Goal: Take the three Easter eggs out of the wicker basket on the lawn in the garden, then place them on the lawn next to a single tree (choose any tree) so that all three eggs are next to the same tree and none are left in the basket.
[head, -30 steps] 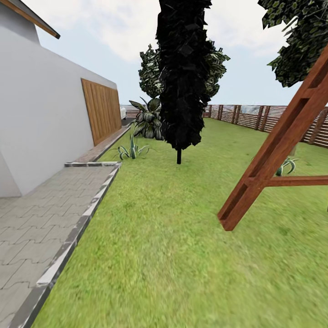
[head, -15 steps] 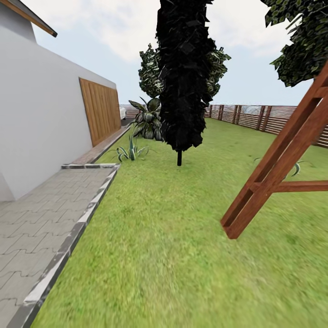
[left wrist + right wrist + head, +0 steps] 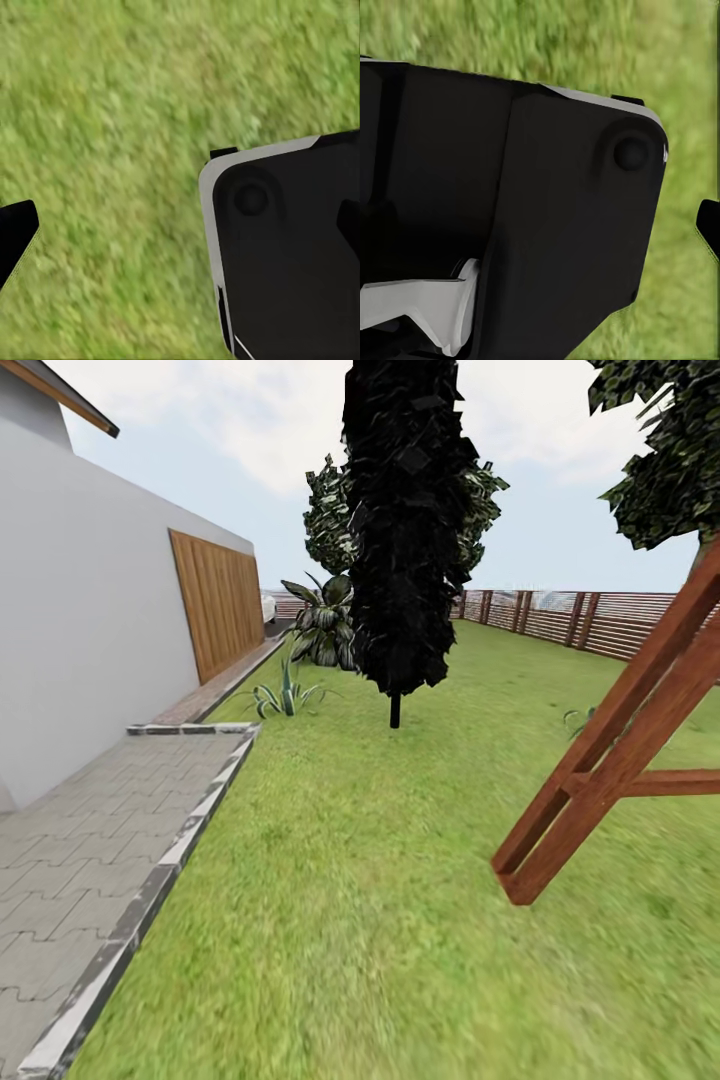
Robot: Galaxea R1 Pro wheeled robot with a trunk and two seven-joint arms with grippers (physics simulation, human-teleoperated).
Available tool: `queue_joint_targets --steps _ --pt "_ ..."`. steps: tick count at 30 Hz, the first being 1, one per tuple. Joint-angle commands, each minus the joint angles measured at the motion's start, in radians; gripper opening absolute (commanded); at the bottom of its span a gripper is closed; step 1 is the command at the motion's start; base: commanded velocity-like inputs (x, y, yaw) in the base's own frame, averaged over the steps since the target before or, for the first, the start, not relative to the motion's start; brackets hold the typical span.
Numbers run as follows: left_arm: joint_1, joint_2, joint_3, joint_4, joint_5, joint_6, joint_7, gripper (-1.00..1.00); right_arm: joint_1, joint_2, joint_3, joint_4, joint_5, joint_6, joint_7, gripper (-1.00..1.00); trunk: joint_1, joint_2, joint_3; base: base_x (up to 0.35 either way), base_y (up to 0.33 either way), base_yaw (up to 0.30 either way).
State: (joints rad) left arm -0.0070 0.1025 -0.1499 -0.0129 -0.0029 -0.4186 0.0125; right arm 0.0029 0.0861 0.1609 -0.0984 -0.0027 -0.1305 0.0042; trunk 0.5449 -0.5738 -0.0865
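While the robot rolls over the lawn (image 3: 400, 920), no basket or eggs are in sight, so their bearing from the jaws is unknown. Left to right: house wall (image 3: 90, 640), paving (image 3: 70, 860), black tree (image 3: 405, 530), wooden frame (image 3: 620, 760). Wrist views add only grass beside dark robot parts (jaw state unclear).

Dark bushy tree (image 3: 405, 520) at 12 o'clock, spiky plants (image 3: 288, 695) at its base side toward 11. Grey house wall (image 3: 90, 610) with wooden door (image 3: 218, 600) at 10, paved path (image 3: 80, 860) at 8. Red-brown wooden frame (image 3: 620, 750) leans at 3.
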Motion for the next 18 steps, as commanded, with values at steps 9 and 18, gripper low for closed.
queue_joint_targets --steps 9,18 --pt "-0.001 0.000 -0.005 0.000 0.000 -0.003 0.001 1.00 0.000 -0.002 0.000 -0.001 -0.001 -0.002 0.000 1.00 0.001 -0.001 -0.002 0.337 0.000 0.000" --pt "-0.001 0.000 -0.005 -0.001 0.000 -0.005 0.001 1.00 0.000 -0.010 0.004 0.014 0.002 0.000 0.000 1.00 0.001 -0.001 -0.002 0.337 0.000 0.000"
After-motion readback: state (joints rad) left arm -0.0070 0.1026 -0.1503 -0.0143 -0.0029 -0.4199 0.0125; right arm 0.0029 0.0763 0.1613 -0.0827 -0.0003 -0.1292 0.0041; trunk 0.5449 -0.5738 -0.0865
